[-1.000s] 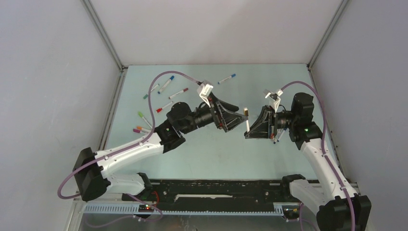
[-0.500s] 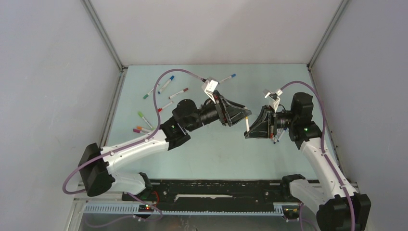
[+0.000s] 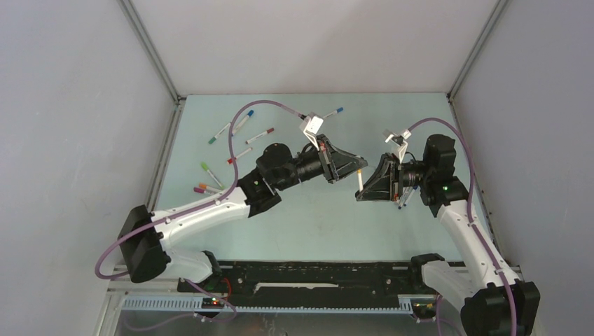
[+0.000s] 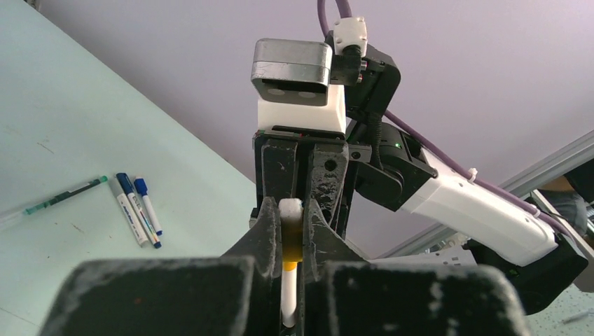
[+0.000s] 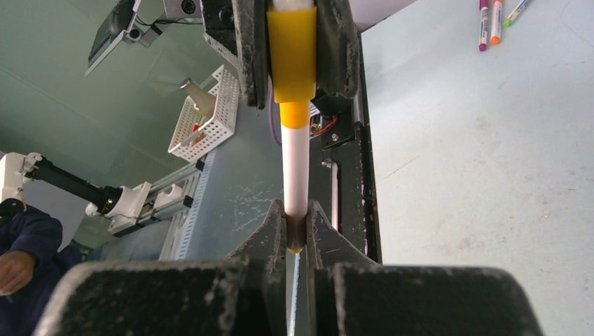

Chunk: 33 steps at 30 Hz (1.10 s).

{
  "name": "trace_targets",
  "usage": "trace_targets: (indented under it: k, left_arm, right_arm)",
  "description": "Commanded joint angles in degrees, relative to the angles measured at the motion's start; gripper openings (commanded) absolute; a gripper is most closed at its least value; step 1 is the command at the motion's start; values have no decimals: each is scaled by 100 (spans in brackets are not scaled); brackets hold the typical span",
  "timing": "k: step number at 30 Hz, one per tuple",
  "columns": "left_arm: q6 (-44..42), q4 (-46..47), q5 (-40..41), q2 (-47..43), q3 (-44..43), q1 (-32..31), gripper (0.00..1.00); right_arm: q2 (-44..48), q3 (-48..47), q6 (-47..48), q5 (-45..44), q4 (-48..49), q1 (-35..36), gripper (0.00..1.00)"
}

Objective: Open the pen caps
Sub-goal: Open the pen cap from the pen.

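Both claws are pinching: left claw [image 4: 291, 227] on the yellow cap [image 5: 293, 52], right claw [image 5: 295, 227] on the white barrel [image 5: 295, 164]. Pull straight apart along the barrel, no bending.

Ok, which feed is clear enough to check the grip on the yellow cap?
Right wrist: sharp, evenly lit, the yellow cap plain in the left gripper; only the near body of the right gripper blurs. Left wrist: cap in plain view between dark fingers, foreground blurred. Top external: no glare, but the pen is too small to judge.
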<state>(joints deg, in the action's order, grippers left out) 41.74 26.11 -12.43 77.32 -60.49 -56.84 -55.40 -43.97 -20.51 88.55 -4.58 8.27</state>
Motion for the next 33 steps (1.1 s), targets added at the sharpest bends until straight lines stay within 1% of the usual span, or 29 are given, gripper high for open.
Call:
trace_targets:
  k: [1, 2, 3, 6, 9, 12, 15, 17, 20, 23, 25, 27, 28, 29, 30, 31, 32, 33]
  left_arm:
    - [35, 292, 1, -45, -276, -3, 0]
    - [55, 342, 17, -71, -230, -3, 0]
    - [68, 380, 25, -88, -182, -3, 0]
    - [118, 523, 63, -151, -24, -3, 0]
    - [170, 668, 94, -192, 133, -10, 0]
    - [199, 816, 133, -216, 264, -27, 0]
    - [212, 890, 134, -204, 337, -38, 0]
    - [212, 913, 113, -185, 360, -52, 0]
    - [204, 915, 100, -149, 369, -63, 0]
    - [197, 925, 100, -120, 366, -82, 0]
    - [187, 929, 109, -95, 371, -82, 0]
    - [165, 929, 121, -71, 369, -89, 0]
    - [155, 923, 137, -62, 367, -90, 0]
    - [140, 922, 154, -60, 371, -91, 0]
    - [123, 922, 172, -55, 377, -91, 0]
    - [105, 929, 202, -57, 387, -91, 0]
    - [87, 942, 250, -64, 403, -91, 0]
    - [37, 971, 362, -103, 439, -91, 0]
  right_arm:
    - [11, -14, 72, 136, 106, 21, 0]
    - [19, -15, 58, 120, 117, 10, 0]
    - [27, -13, 26, 119, 134, -4, 3]
    - [61, -16, -39, 93, 193, -53, 18]
    - [98, -16, -62, 79, 202, -87, 30]
    - [107, -16, -134, 66, 263, -120, 42]
    - [87, -16, -320, 74, 402, -137, 51]
    - [67, -16, -551, 87, 826, -144, 54]
    - [26, -16, -982, 93, 1290, -163, 55]
    - [-25, -23, -1360, 79, 1648, -159, 54]
    - [-65, -85, -1376, 66, 1616, -148, 53]
    - [-91, -148, -1382, 36, 1575, -125, 48]
    - [-114, -174, -1386, 17, 1548, -93, 43]
    - [-127, -186, -1385, 1, 1526, -65, 34]
    - [-148, -191, -1391, -16, 1514, -44, 22]
    - [-158, -191, -1385, -49, 1462, -25, 6]
    - [-164, -191, -1348, -64, 1398, -13, 0]
    - [-172, -190, -1285, -56, 1298, -10, 0]
